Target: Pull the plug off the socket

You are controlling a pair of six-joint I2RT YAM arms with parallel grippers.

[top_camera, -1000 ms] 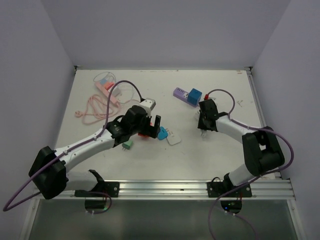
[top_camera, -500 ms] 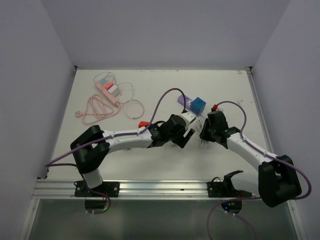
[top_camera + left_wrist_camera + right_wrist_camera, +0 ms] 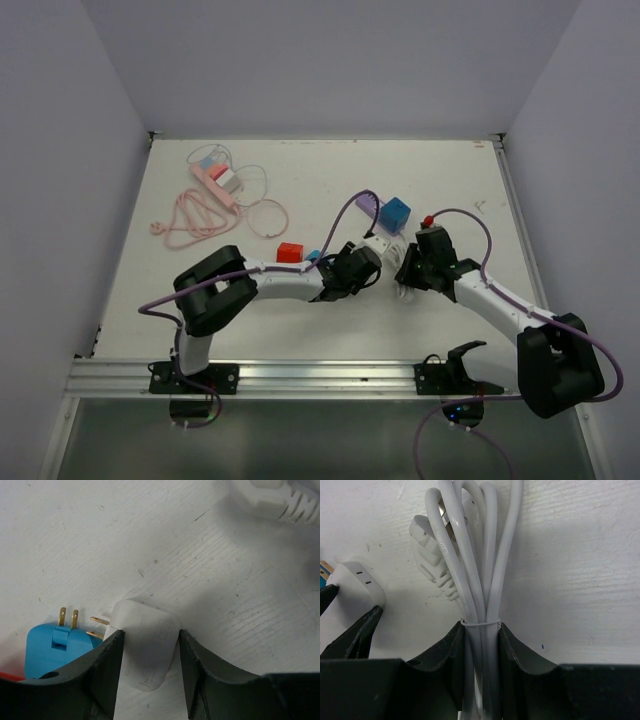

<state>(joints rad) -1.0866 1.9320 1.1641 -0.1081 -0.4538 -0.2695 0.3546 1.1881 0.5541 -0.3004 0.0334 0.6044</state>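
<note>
A white adapter [image 3: 150, 627] lies flat on the table, its two brass prongs pointing at a blue adapter [image 3: 52, 647] beside it. My left gripper [image 3: 150, 632] is closing on its sides, not yet gripping it. In the right wrist view the same white adapter [image 3: 360, 582] shows two socket slots. My right gripper [image 3: 480, 626] is shut on a tied bundle of white cable [image 3: 480, 580], whose moulded plug [image 3: 427, 545] lies apart from the adapter. From above, the left gripper [image 3: 350, 272] and right gripper [image 3: 408, 272] nearly meet at mid-table.
A red block [image 3: 290, 252] lies left of the left wrist. A blue cube [image 3: 394, 213] sits just behind the grippers. A pink power strip [image 3: 215, 180] with its coiled pink cord [image 3: 195, 215] occupies the back left. White walls close in the table.
The left arm swung right, away from the red block, to meet the right gripper, and its jaws narrowed onto the white adapter. The right arm shifted slightly nearer, still holding the cable.
</note>
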